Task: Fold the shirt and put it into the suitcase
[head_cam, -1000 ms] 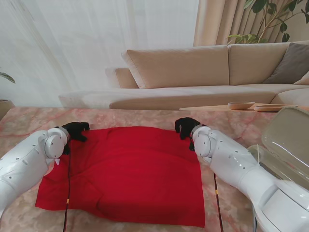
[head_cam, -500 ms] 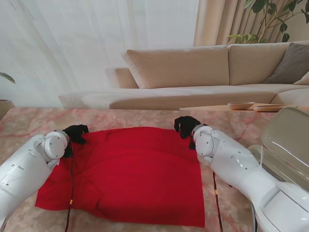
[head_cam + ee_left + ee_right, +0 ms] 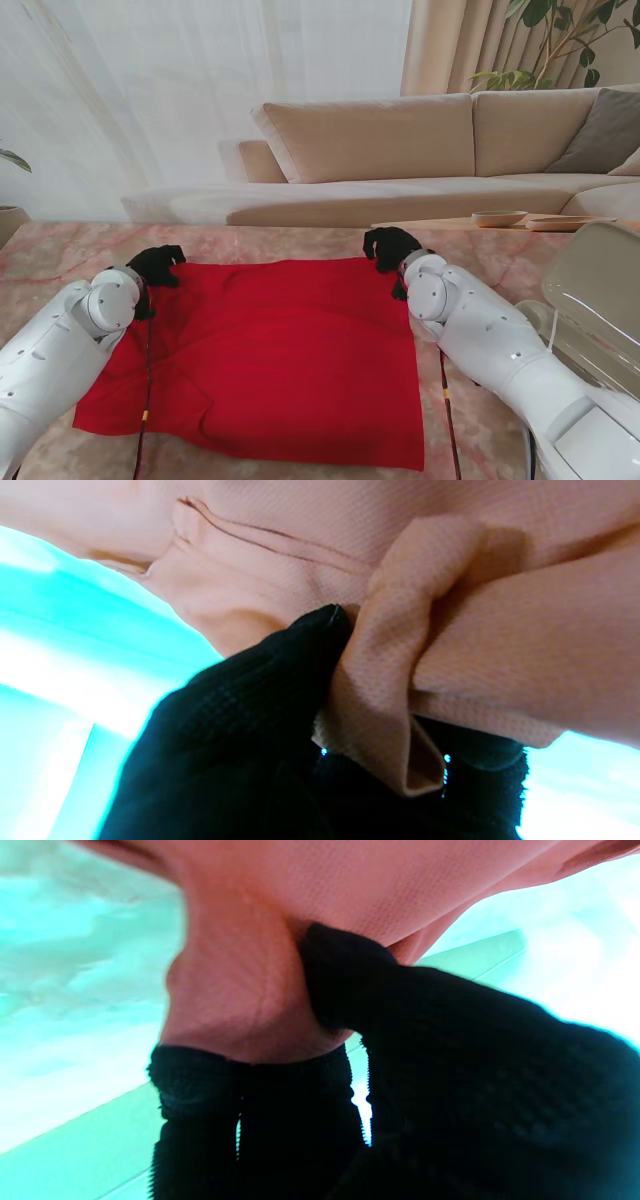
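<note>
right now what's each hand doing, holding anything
left hand: shut on the shirt, far left corner pinched in its fingers.
right hand: shut on the shirt, far right corner.

To your right, the open suitcase (image 3: 590, 300) crowds the right arm's side, its raised lid standing in the way. The shirt (image 3: 270, 350) covers the middle of the surface (image 3: 60, 250); bare room lies beyond its far edge and left.

The shirt (image 3: 270, 360) is showing plain red on a table (image 3: 60, 250) veined pinkish marble. Black gloves are covering both hands, and the wrist views are apparently washing the cloth to salmon.
</note>
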Controlling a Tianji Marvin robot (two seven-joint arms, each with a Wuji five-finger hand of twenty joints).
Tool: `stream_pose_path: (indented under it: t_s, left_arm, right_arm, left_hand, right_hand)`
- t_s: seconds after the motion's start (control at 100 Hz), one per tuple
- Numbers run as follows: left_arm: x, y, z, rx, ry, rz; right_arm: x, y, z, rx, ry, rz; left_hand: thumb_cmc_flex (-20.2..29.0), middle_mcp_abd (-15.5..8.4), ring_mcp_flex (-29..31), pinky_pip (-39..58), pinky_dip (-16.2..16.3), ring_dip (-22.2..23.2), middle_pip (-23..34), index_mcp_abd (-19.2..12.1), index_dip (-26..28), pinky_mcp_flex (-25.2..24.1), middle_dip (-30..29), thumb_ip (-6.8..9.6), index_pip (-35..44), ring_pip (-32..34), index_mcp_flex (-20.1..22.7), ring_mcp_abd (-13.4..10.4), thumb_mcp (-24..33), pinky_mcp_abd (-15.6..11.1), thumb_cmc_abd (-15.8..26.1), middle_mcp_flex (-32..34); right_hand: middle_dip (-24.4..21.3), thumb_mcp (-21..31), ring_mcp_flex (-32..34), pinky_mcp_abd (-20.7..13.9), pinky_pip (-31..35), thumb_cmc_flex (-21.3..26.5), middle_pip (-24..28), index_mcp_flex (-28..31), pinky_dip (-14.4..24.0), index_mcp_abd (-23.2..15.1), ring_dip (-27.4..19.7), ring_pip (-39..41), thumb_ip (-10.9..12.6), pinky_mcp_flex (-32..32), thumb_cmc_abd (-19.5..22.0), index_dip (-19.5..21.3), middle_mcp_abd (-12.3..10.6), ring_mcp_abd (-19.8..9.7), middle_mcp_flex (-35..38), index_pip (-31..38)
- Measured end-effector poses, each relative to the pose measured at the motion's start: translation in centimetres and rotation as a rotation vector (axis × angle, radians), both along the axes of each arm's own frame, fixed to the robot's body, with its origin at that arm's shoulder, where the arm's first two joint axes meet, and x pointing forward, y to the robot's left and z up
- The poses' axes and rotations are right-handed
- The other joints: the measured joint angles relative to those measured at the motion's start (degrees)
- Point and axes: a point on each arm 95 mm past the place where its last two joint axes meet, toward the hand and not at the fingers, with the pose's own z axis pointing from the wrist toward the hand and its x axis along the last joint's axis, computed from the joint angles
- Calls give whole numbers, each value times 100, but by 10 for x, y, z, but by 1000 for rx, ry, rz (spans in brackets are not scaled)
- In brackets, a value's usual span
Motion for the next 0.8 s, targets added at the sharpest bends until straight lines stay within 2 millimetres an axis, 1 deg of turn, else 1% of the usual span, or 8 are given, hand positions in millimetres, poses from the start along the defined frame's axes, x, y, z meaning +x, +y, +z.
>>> stream_pose_path:
  t_s: [0.34, 0.63, 0.66, 0.8]
  left_arm:
    - [18, -11, 16, -20, -64, 19]
    - [34, -22, 30, -45, -117, 50]
    - [35, -23, 32, -50, -123, 55]
    - [40, -27, 37, -67, -148, 67]
  right_arm:
    - [9, -5, 10, 6, -28, -27]
    - [20, -12, 26, 5, -59, -59]
    - [22, -13, 28, 2, -64, -62]
    - [27, -17, 37, -5, -84, -77]
  left_hand:
    - [65, 44, 0, 0, 72, 0, 0, 0, 25, -2, 61, -2, 24, 0, 63, 3, -4, 8, -49, 0]
    - [155, 148, 1, 0, 73, 0, 0, 23, 26, 6, 65, -4, 71, 0, 64, 5, -13, 47, -60, 0]
    - [222, 181, 1, 0, 73, 0, -1, 25, 26, 6, 65, -3, 71, 0, 64, 7, -127, 54, -60, 0]
    - [282, 193, 1, 0, 75, 0, -13, 32, 26, 6, 65, -3, 71, 0, 64, 9, -244, 61, -50, 0]
  right_hand:
    - [10, 4, 1, 0, 62, 55, 12, 6, 136, -1, 0, 59, -13, 19, -2, 56, 0, 2, 7, 1]
    - [62, 4, 2, 0, 63, 70, 13, 9, 212, -5, 0, 98, -16, 41, -8, 65, -1, 5, 16, 1]
    - [63, 4, 2, 0, 63, 70, 14, 9, 227, -6, 0, 102, -16, 43, -8, 65, -1, 5, 17, 1]
    - [66, 4, 2, 0, 63, 71, 14, 10, 281, -8, 0, 105, -16, 46, -8, 66, -3, 5, 22, 44]
